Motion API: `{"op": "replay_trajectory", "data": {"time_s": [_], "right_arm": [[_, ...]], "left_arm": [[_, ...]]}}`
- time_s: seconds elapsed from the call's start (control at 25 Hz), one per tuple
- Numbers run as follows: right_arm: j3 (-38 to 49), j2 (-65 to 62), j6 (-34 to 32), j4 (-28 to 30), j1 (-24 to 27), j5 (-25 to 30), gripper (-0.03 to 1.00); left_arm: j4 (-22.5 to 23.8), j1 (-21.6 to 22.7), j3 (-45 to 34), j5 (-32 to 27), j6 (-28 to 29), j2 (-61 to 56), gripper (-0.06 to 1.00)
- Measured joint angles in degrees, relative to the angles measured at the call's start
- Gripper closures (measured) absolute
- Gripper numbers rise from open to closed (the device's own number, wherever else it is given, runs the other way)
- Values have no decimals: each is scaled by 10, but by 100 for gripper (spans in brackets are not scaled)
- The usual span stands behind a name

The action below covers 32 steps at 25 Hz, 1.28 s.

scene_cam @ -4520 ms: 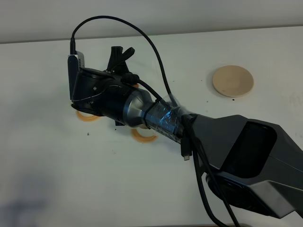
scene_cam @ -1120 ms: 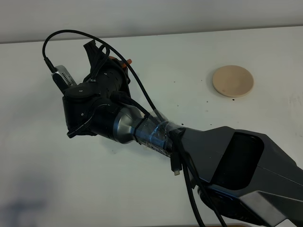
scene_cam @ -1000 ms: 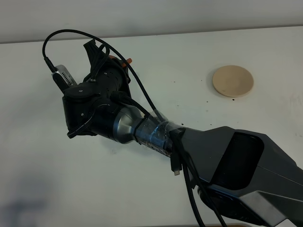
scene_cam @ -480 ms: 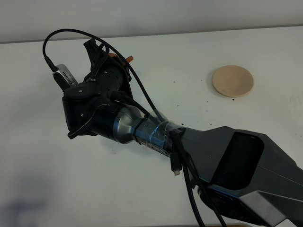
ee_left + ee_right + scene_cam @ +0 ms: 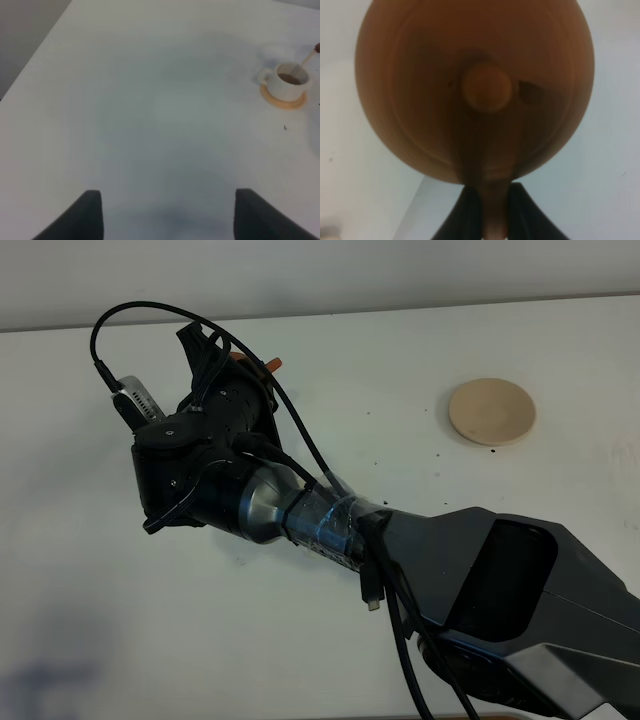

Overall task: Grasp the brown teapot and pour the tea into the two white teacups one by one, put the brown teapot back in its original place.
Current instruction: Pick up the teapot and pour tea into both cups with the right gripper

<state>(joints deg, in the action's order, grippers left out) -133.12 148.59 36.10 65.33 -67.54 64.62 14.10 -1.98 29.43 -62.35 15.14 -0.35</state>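
Note:
The brown teapot (image 5: 475, 90) fills the right wrist view, lid knob facing the camera. My right gripper (image 5: 492, 202) is shut on its straight side handle. In the high view only an orange sliver of the teapot (image 5: 240, 360) and the end of its handle show past the rolled right gripper (image 5: 215, 352), which reaches across to the left. One white teacup (image 5: 288, 82) holding brown tea sits on an orange coaster (image 5: 285, 101), and a thin brown stream slants into it. The other teacup is hidden. The beige disc (image 5: 491, 412) lies bare at the right. My left gripper (image 5: 167, 220) hangs open over bare table.
The right arm's dark forearm (image 5: 480, 580) crosses the white table (image 5: 90, 620) from lower right to upper left, with a black cable (image 5: 300, 430) looping over the wrist. The table's left edge (image 5: 35, 55) shows in the left wrist view.
Since the earliest frame the right arm has swung further left and rolled its wrist, covering both coasters. Over the last second it has barely moved.

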Motion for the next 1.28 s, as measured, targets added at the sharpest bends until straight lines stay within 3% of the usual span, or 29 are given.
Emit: {"op": "replay_trajectory", "data": {"time_s": [1.28], "right_arm": [[0, 0, 19, 16, 0, 2, 87]], "left_arm": [[0, 0, 0, 0, 0, 0, 39]]}}
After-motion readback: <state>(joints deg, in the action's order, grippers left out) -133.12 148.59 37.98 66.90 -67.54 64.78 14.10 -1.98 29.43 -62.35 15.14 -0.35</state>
